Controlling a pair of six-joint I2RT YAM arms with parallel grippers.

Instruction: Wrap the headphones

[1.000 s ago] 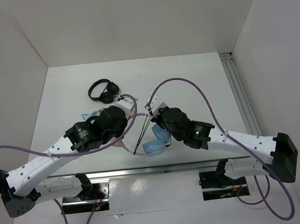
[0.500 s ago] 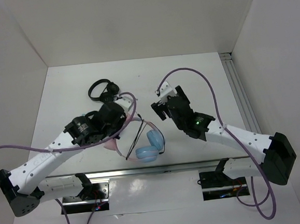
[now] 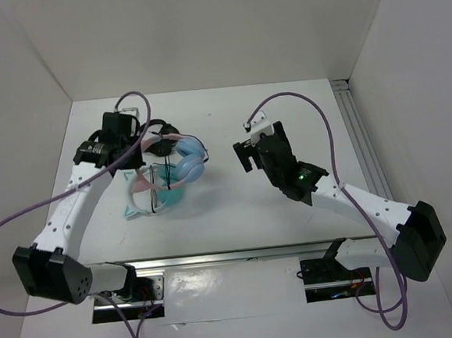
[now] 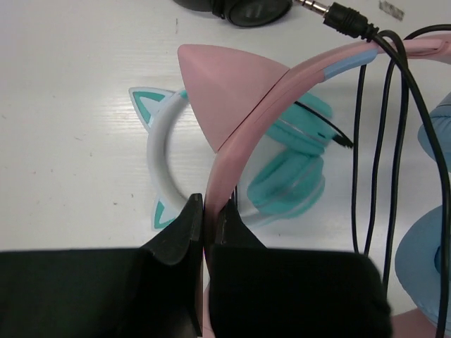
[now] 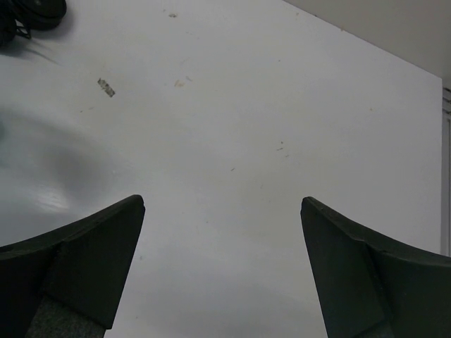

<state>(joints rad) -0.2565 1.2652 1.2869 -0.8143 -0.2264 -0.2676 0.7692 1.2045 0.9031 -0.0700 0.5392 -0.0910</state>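
The headphones (image 3: pixel 191 162), with a pink cat-eared headband (image 4: pixel 282 77) and light blue ear cups (image 4: pixel 430 246), hang above the table at the back left. My left gripper (image 4: pixel 209 204) is shut on the pink headband just below one cat ear (image 4: pixel 225 91). In the top view the left gripper (image 3: pixel 140 148) sits across from the ear cups. The thin black cable (image 4: pixel 380 141) passes over the headband and hangs in several strands, with its jack plug (image 4: pixel 345 14) at the top. My right gripper (image 3: pixel 246 154) stands open and empty over bare table (image 5: pixel 222 204), to the right of the headphones.
Teal-and-white cat-ear headphones (image 3: pixel 169 197) lie on the table directly under the held pair (image 4: pixel 289 176). Small black headphones (image 3: pixel 158 140) lie just behind them (image 4: pixel 239 7). Grey walls enclose the table, and a rail (image 3: pixel 361 139) runs along its right edge.
My left arm has swung the headphones from the near middle to the back left, over the teal pair. My right gripper has opened, let go and drawn back to the right.
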